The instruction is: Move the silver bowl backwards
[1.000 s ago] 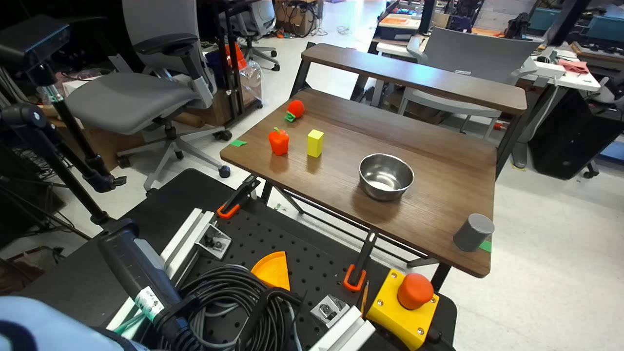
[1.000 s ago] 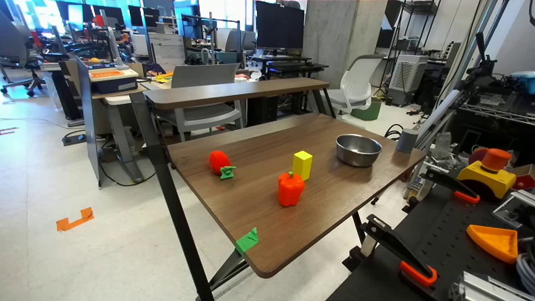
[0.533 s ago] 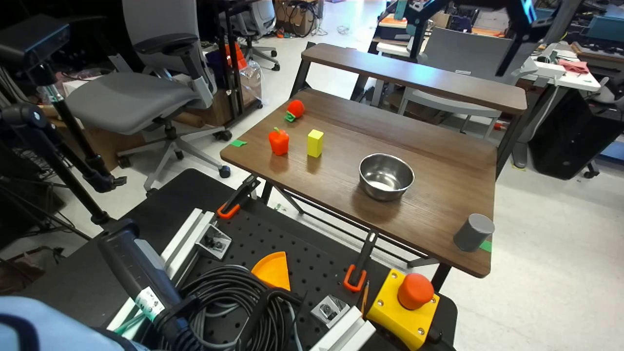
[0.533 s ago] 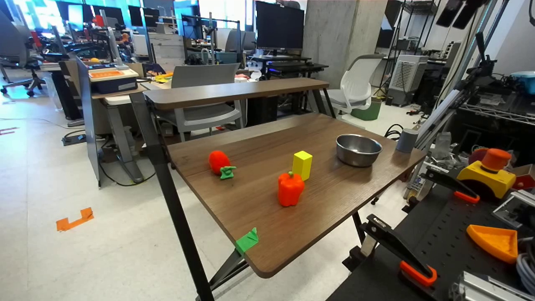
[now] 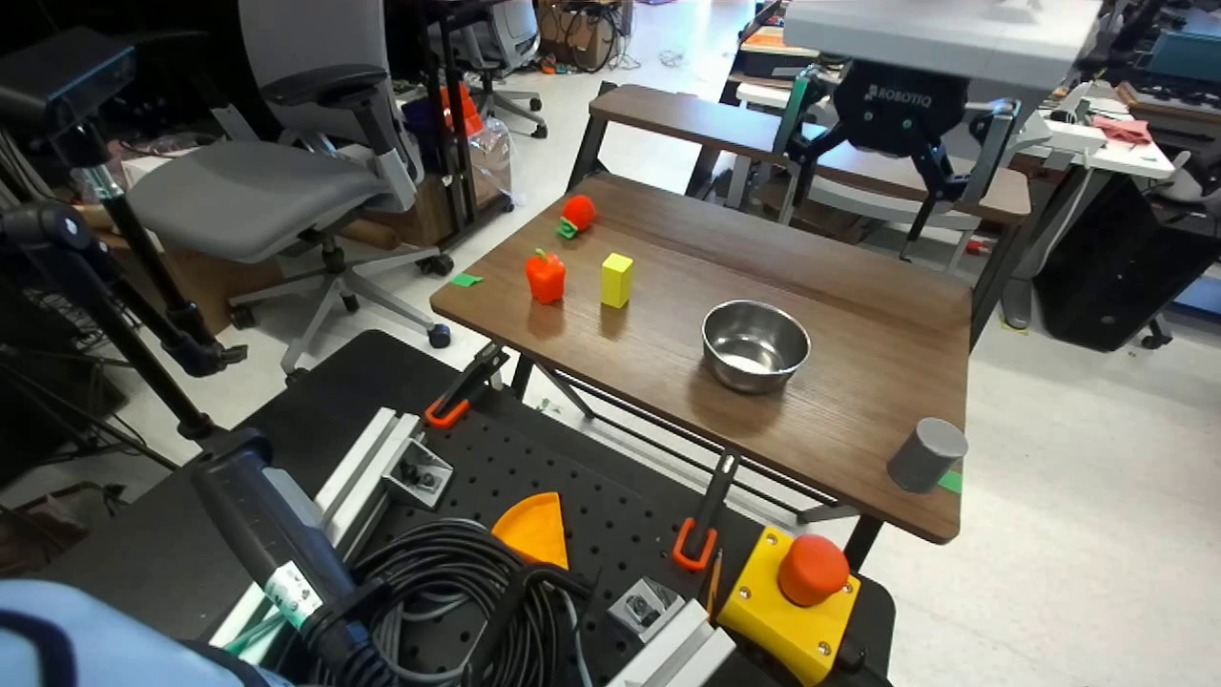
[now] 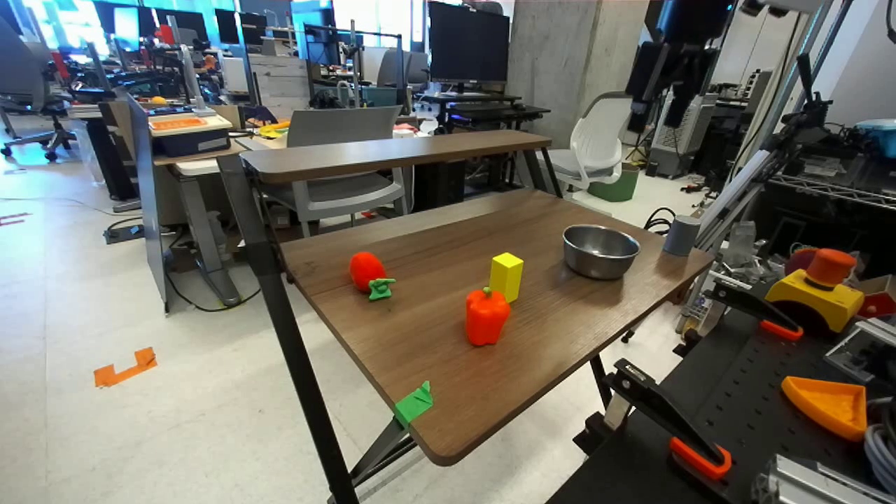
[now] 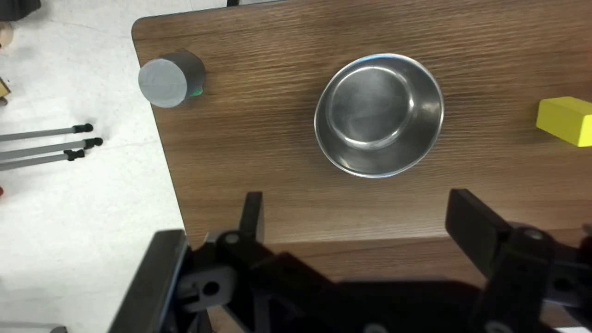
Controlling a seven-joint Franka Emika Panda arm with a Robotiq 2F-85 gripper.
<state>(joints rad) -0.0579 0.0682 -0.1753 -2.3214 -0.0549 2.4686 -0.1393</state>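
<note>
Gripper (image 7: 356, 199) aloft, jaws wide apart

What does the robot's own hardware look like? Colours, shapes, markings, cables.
The gripper is black, with pale ROBOTIQ lettering. Its two jointed fingers are dark and blocky; the wrist view shows grey linkage parts. Above it, an exterior view shows a whitish housing, cut off by the frame. I can't make out cables.

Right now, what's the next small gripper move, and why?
I'd likely lower the open gripper toward the silver bowl: in the wrist view the bowl lines up with the gap between the spread jaws, and in both exterior views the gripper hangs higher than the bowl, holding nothing.
</note>
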